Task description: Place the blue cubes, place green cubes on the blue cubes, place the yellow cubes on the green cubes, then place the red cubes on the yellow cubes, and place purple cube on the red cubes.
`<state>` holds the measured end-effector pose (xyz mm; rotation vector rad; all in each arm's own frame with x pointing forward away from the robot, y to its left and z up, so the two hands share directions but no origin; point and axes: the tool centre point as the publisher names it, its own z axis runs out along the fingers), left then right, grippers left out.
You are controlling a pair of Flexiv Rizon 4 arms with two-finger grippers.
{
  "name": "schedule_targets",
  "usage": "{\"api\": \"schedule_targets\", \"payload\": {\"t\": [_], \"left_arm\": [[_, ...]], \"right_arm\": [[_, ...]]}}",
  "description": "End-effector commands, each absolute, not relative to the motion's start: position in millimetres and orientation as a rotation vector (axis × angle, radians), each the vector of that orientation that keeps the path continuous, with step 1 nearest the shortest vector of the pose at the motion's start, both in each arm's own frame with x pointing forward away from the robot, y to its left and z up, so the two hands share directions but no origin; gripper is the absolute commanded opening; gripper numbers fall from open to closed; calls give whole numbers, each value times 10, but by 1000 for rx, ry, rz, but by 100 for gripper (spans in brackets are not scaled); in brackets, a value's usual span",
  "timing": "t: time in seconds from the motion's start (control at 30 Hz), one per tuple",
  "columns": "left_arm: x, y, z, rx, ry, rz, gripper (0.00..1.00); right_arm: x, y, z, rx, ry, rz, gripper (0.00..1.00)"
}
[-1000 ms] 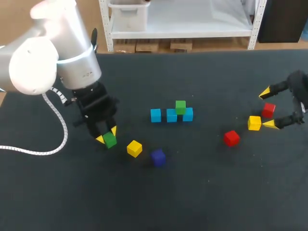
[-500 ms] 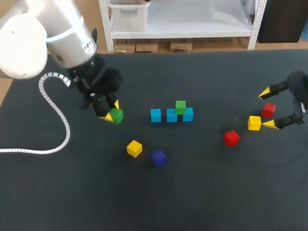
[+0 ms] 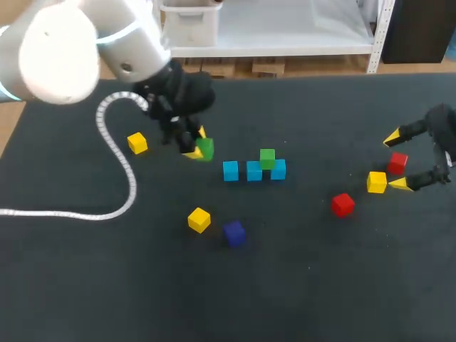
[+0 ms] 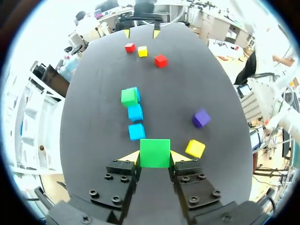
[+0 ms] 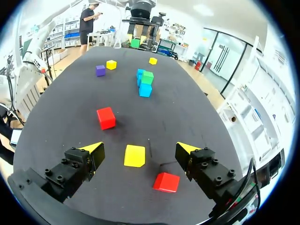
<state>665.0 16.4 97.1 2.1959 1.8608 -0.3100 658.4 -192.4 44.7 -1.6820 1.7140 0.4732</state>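
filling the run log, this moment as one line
left claw shut on green cube | right claw open near yellow cube | blue cubes in row, second green cube on top

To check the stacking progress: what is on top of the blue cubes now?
One green cube sits on the row of three blue cubes, over its middle and right cubes. The left one's top is bare. Their surface beneath it is covered.
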Motion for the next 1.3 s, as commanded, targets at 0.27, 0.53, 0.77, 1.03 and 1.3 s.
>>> {"api": "schedule_targets", "payload": {"t": [0.27,0.53,0.77,1.03,1.3], "left_arm": [[6891,-363,709,2078,2006,-382,0],[6930,-506,619,2004,2091,-359,0],[6921,-519,523,1943,2156,-359,0],[6919,-467,434,1898,2211,-362,0],[6920,-477,421,1894,2211,-366,0]], "right_arm": [[6590,-1925,438,-1680,1710,475,100],[6590,-1925,438,-1680,1710,475,100],[6590,-1925,438,-1680,1710,475,100],[6590,-1925,438,-1680,1710,475,100],[6590,-1925,438,-1680,1710,475,100]]}}
